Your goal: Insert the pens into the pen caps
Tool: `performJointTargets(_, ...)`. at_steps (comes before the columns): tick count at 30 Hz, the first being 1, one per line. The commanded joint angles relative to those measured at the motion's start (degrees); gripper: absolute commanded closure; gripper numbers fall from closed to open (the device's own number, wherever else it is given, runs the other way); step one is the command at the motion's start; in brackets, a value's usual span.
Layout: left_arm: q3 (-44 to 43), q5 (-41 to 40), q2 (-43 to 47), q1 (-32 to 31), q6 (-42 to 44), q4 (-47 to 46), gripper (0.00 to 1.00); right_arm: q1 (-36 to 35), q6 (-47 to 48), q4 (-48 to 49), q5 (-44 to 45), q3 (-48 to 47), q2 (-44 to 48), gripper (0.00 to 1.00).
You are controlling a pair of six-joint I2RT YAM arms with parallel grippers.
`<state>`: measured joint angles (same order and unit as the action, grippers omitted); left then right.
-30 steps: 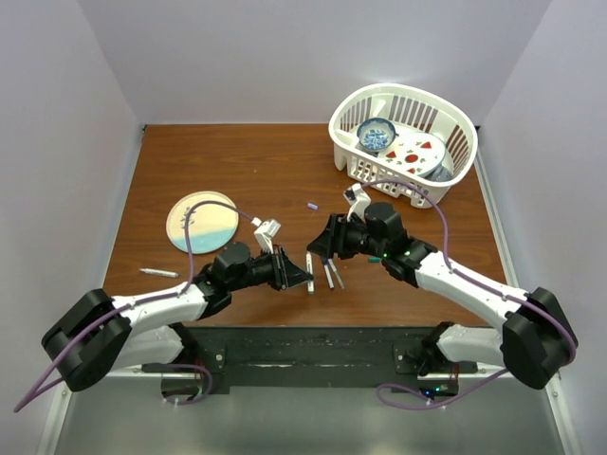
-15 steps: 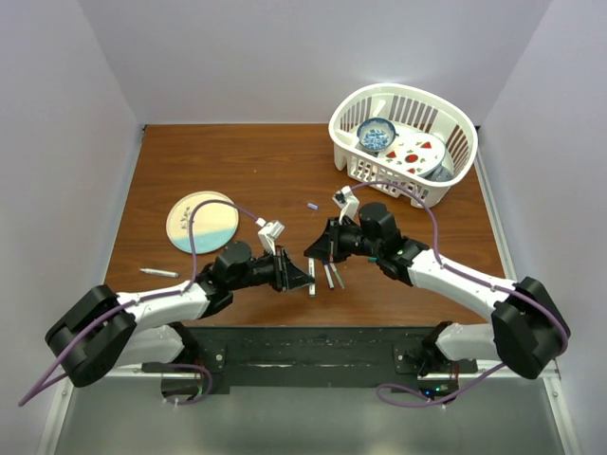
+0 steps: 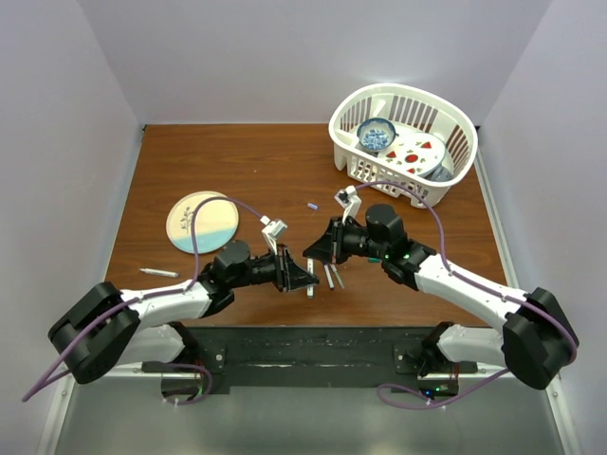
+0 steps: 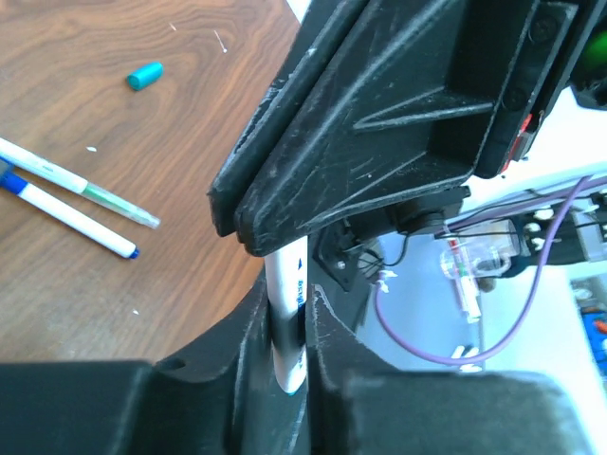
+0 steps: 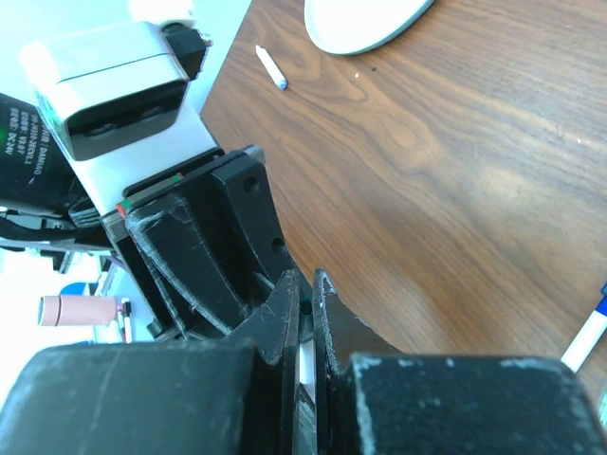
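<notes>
Top view, left to right: a loose pen lies on the counter near its left edge, just in front of a plate. At centre, the left gripper has its fingers clamped on a white pen, held upright. The right gripper meets it from the opposite side. Its fingers are drawn nearly together with a white sliver between them; what that sliver is cannot be told. Two pens lie side by side on the counter just beside both grippers, with a teal cap nearby. A lavender cap lies farther back. A white basket holding dishes stands at the far right.
</notes>
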<state>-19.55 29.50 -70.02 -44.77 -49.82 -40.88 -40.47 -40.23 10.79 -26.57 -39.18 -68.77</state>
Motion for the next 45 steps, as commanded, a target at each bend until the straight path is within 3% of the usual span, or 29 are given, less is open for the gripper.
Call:
performJointTargets(1,-1.5,2.9,-0.9,-0.3,1.2,-4.9,0.99,-0.1,-1.2,2.5,-0.5,0.2,1.7,1.0)
performJointTargets(2,-1.6,3.1,-0.9,-0.3,1.2,-5.0,1.0,-0.1,-0.2,2.4,-0.7,0.1,1.9,0.99)
performJointTargets(3,-1.8,3.3,-0.6,-0.3,1.3,-4.7,1.0,-0.1,1.2,0.4,-0.8,-0.4,2.1,0.79)
performJointTargets(6,-3.3,2.6,2.1,-0.2,3.8,0.7,1.0,-0.1,11.5,-12.5,2.9,-5.3,2.6,0.59)
performJointTargets(10,-7.8,-3.4,7.2,-0.1,10.1,13.2,1.0,-0.1,25.2,-23.0,11.3,-12.2,3.9,0.53)
performJointTargets(14,-12.3,-9.1,12.6,0.2,18.1,28.6,1.0,0.1,41.6,-27.7,17.0,-14.6,4.9,0.55)
performJointTargets(17,-15.2,-14.5,15.6,0.4,22.6,37.3,1.0,0.5,49.7,-27.6,23.4,-13.4,6.6,0.57)
performJointTargets(20,-16.9,-21.0,18.0,0.4,23.2,44.3,1.0,4.4,54.9,-30.9,23.9,-14.4,5.9,0.58)
performJointTargets(26,-18.7,-23.0,19.9,0.4,23.5,50.9,1.0,11.0,62.2,-39.3,20.6,-17.1,2.2,0.5)
performJointTargets(29,-20.7,-22.6,21.8,0.4,25.0,54.1,1.0,12.8,66.4,-44.1,20.2,-17.0,-1.7,0.51)
performJointTargets(31,-22.1,-24.0,23.3,0.5,26.4,56.3,1.0,13.6,68.9,-46.0,17.8,-17.1,-3.7,0.58)
performJointTargets(38,-22.3,-30.6,27.9,0.5,29.0,59.8,1.0,15.1,76.5,-51.0,19.2,-17.3,-12.9,0.54)
performJointTargets(45,-22.0,-30.7,28.5,0.5,29.0,59.5,1.0,15.9,79.3,-51.0,21.4,-16.7,-19.3,0.55)
